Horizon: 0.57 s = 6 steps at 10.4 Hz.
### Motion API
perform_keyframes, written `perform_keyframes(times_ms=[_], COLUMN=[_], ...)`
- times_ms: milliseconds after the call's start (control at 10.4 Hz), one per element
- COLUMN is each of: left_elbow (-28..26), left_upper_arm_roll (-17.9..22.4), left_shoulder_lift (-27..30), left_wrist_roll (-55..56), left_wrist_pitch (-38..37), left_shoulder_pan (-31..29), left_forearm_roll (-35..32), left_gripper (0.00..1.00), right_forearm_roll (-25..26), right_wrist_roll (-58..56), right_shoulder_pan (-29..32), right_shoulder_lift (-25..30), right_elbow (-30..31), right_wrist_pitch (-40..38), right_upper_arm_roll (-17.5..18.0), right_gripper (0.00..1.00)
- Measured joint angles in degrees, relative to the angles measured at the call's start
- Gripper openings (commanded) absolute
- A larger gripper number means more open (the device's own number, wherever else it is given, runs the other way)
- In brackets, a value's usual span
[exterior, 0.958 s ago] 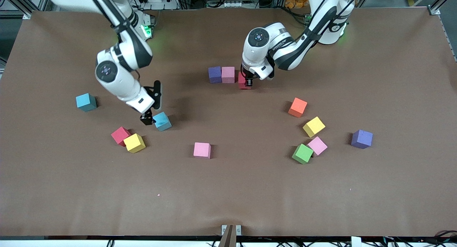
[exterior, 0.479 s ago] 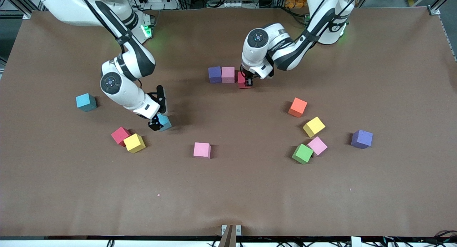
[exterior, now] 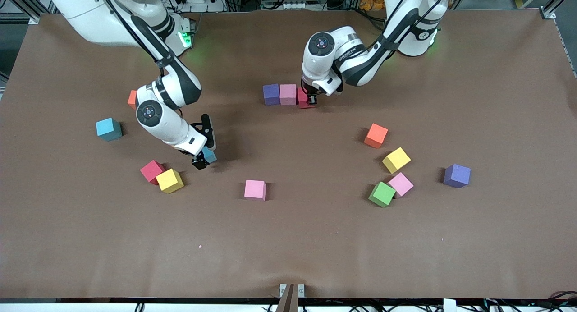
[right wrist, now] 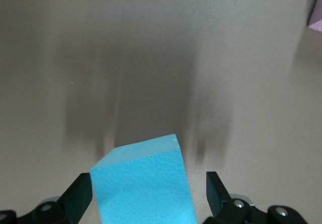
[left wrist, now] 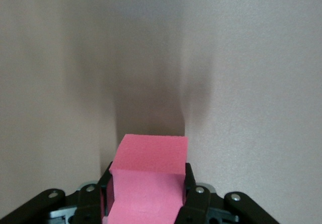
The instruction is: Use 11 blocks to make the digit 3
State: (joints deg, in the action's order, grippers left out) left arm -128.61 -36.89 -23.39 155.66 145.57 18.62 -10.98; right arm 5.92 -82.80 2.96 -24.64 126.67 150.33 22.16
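Row begun: purple block, pink block, red block, side by side toward the arms' bases.
Left gripper: fingers clamped on that red block, at the row's end.
Right gripper: fingers spread wide, straddling a blue block on the bench, one finger clear of it.
Loose: remaining blocks scattered, nearer the camera.

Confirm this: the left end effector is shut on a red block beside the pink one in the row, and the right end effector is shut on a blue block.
Not quite. The right end effector is open, its fingers apart around the blue block, as the right wrist view shows. The rest stands: the left end effector is shut on the red block beside the pink block.
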Motion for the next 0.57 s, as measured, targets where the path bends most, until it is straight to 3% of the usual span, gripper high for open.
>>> perform_keyframes(times_ms=[96,287,575], left_elbow=[-0.22,-0.52,-0.61], left_upper_arm_roll=[0.0,0.0,-0.02], left_shoulder_lift=[0.0,0.0,0.0], left_wrist_roll=[0.0,0.0,0.0], left_wrist_pitch=[0.0,0.04,0.49], left_shoulder_pan=[0.23,0.46,1.46], left_forearm_roll=[0.0,0.0,0.0], left_gripper=[0.0,0.0,0.0], right_forearm_roll=[0.03,0.2,0.2], right_wrist_roll=[-0.13,-0.95,-2.58], right_shoulder_pan=[-0.06,-0.62,-0.85], right_shoulder_lift=[-0.04,-0.07,-0.07], right_elbow=[0.0,-0.07,-0.2], right_wrist_pitch=[0.0,0.35,1.0], right_upper_arm_roll=[0.0,-0.09,-1.75], right_gripper=[0.94,0.57,0.28])
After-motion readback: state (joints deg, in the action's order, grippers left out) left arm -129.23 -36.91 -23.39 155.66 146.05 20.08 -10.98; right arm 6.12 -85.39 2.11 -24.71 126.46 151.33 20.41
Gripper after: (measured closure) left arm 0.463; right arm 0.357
